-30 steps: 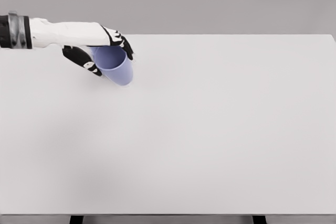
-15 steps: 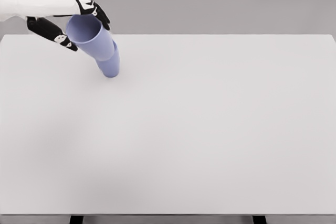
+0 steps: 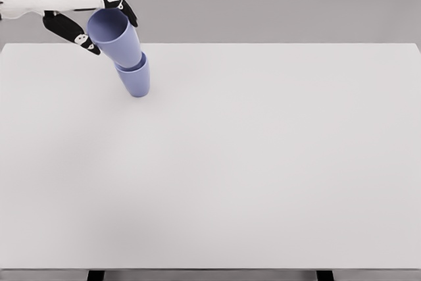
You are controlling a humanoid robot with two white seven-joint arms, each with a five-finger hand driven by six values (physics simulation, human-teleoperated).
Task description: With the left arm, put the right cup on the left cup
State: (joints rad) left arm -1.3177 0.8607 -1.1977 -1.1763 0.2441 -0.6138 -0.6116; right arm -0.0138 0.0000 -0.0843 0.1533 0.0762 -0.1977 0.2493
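Left hand [image 3: 89,21] clamped on upper cup [image 3: 117,36], held above lower cup [image 3: 135,78]; near table [image 3: 263,162] far-left edge.

No legible text anywhere. The two lavender cups [image 3: 128,54] carry plain walls, no print, no logo. White table [image 3: 263,162] is bare of labels or marks. Left hand [image 3: 92,21]: black-and-white shell segments only, with no readable numbers or brand on them. Grey backdrop is blank.
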